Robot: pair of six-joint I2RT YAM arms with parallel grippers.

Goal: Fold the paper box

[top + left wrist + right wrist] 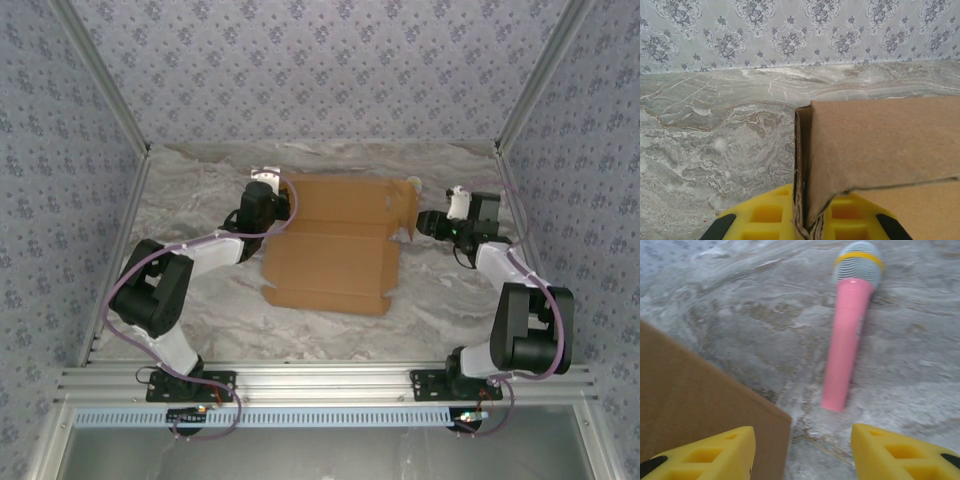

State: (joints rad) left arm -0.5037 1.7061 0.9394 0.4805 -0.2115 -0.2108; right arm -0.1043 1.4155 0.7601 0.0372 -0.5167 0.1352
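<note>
Plainly, the folding was at an early stage. The box (335,255) lay in the middle of the table (450,300), toward the far side. Part of it was spread flat as a die-cut sheet: a wide near panel with small tabs on its front edge, up to a crease across the middle, with the far panel raised beyond.

Only the far panel and the edges were up. At the far left corner a side flap stood upright, doubled over on itself. The left gripper (805,217) was clamped tight on that folded edge, the cardboard pinched between its yellow fingers. At the far right a short flap was lifted at an angle.

The right gripper (801,432) hung just beside that right edge with its jaws well apart and nothing between them; a brown corner lay close by one finger. A pink mic (847,335) lay on the marble just beyond, apart from the cardboard.

By my reading no wall was locked, the near long panel was not raised and the lid was not closed, so nearly all the work was left. The cardboard was plain brown and unmarked, with clean cut edges and a slight crumple at the pinched corner.
</note>
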